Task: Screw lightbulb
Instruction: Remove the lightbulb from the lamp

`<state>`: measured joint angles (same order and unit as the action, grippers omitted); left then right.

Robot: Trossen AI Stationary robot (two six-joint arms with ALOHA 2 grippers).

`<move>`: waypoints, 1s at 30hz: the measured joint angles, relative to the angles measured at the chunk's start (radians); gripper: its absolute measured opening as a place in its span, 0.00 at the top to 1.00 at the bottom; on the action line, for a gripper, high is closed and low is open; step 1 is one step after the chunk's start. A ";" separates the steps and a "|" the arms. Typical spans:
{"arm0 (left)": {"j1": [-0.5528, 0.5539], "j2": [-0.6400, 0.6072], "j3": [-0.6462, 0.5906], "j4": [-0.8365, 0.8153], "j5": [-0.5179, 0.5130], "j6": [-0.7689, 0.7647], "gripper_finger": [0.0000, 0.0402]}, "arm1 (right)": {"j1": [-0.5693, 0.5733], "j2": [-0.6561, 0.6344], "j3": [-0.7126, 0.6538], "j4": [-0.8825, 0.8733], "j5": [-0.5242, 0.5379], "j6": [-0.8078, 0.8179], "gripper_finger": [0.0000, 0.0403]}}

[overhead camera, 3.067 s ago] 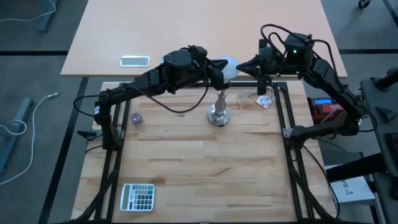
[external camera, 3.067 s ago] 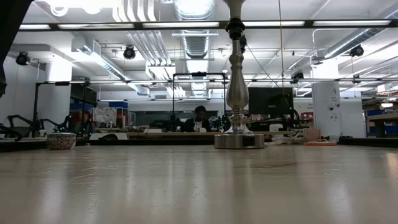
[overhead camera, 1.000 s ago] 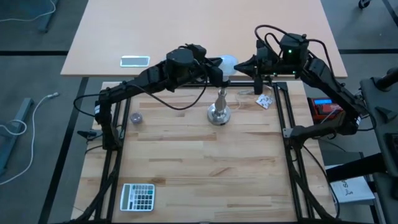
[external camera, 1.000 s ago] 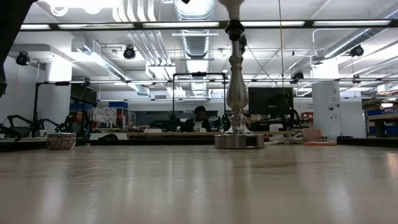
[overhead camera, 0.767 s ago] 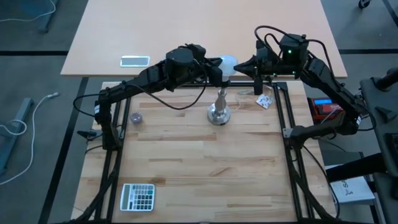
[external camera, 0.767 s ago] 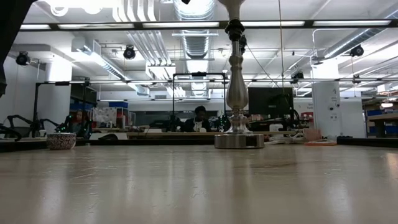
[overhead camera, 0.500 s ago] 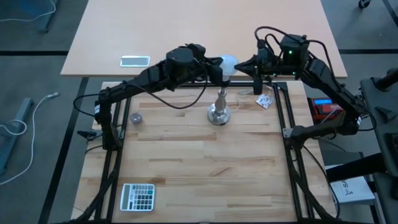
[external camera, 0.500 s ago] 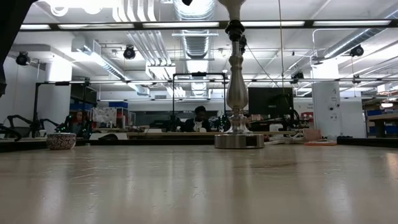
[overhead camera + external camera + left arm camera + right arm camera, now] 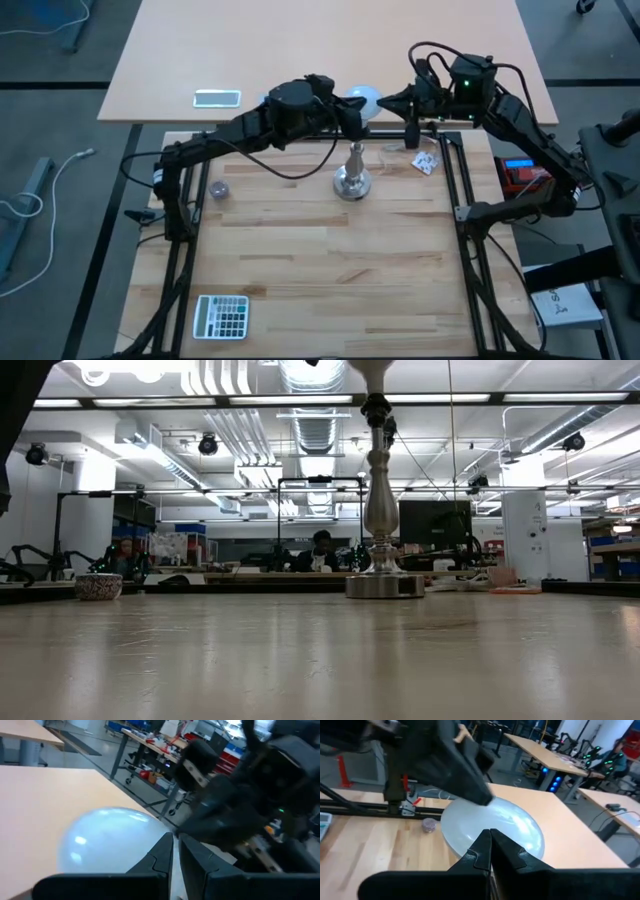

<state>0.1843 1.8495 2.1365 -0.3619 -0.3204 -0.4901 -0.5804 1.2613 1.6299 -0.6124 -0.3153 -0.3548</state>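
A silver lamp stand (image 9: 352, 177) rises just above centre on a butcher-block table (image 9: 320, 270). A calculator (image 9: 221, 316) lies at seven o'clock, a small round object (image 9: 219, 188) at nine, a smartphone (image 9: 217, 97) on the far desk at eleven, and a small packet (image 9: 426, 163) at two.

The lightbulb (image 9: 364, 99) is frosted white. The lamp stand (image 9: 353, 178) is shiny silver with a dark collar near its top. Both arms are black. The table (image 9: 320, 270) is pale striped wood. The calculator (image 9: 221, 315) is white with dark keys.
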 joint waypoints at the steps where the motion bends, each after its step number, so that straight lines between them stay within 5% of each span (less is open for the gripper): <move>1: -0.003 0.001 -0.001 0.007 0.004 0.000 0.95 | 0.000 0.001 0.000 0.005 0.007 0.000 1.00; 30: 0.008 -0.026 0.002 0.095 -0.086 0.167 0.95 | 0.000 -0.036 -0.002 -0.017 0.004 0.033 1.00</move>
<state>0.1921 1.8240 2.1387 -0.2668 -0.4064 -0.3231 -0.5808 1.2250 1.6274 -0.6291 -0.3110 -0.3216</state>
